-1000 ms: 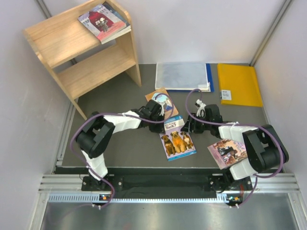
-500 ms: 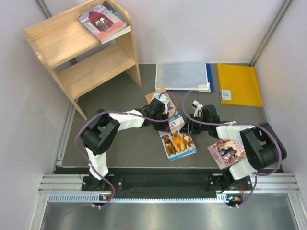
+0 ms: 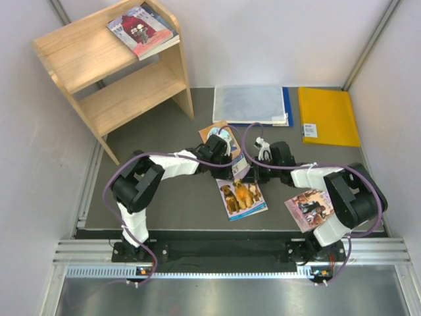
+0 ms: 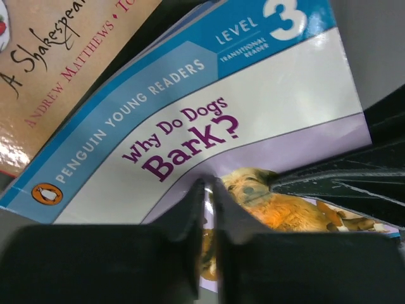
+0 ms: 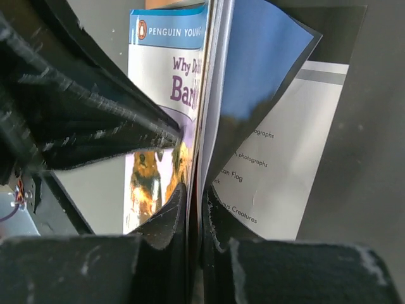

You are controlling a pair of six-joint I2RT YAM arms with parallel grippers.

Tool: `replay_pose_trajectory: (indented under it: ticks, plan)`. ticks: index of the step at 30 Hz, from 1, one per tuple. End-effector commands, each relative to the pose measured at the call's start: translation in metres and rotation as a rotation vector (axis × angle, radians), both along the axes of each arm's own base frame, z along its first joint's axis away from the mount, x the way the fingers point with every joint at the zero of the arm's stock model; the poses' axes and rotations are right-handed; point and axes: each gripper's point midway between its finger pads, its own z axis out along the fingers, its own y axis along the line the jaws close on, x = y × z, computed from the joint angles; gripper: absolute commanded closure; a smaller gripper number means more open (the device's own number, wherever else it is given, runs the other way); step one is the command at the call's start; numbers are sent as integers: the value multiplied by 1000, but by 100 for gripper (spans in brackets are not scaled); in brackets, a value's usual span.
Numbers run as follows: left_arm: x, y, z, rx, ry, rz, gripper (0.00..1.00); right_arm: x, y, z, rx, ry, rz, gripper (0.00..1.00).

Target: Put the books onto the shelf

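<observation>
Grip is the news: the right gripper (image 5: 195,193), gaping a second ago, now pinches the raised right edge of the dog book (image 3: 242,194), which lies on the table (image 3: 164,204) between the arms. The left gripper (image 4: 207,187) has slid onto its cover, fingers almost pressed together, steadying it. Lifting it toward the shelf (image 3: 99,59) looks like the next step

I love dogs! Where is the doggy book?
Top view: the Why Do Dogs Bark? book lies in the middle of the table, next to the orange Shakespeare book.
</observation>
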Motion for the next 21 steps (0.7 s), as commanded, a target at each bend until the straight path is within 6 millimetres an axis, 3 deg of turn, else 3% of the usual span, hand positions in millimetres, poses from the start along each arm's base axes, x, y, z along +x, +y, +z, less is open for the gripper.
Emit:
replay_pose_trajectory:
  ticks: [1,2,3,5,6,7,9,11,12,13,14,21]
  plan:
    - [2,32,18,128,-119,37,72,0,25,14,47,-44,96,100]
    - [5,36,29,135,-157,44,64,5,26,19,53,-69,96,100]
    - [9,36,51,107,-208,54,52,10,27,22,57,-96,96,100]
    - [11,42,66,96,-255,72,43,23,28,31,64,-146,84,100]
    - [12,43,86,60,-298,84,38,28,28,35,70,-163,80,100]
    - [9,46,90,50,-312,95,33,32,29,40,77,-180,75,100]
    - [11,50,115,-9,-379,133,30,44,31,55,100,-220,69,100]
    - [6,57,115,-19,-389,157,30,56,33,74,124,-266,56,100]
    - [6,58,127,-52,-423,174,30,60,34,82,134,-284,55,100]
    - [1,63,118,-48,-411,178,31,64,34,90,140,-303,49,100]
    - [-2,65,125,-79,-427,191,32,70,36,102,154,-328,46,100]
    - [-15,78,107,-157,-436,263,35,90,37,164,234,-431,31,100]
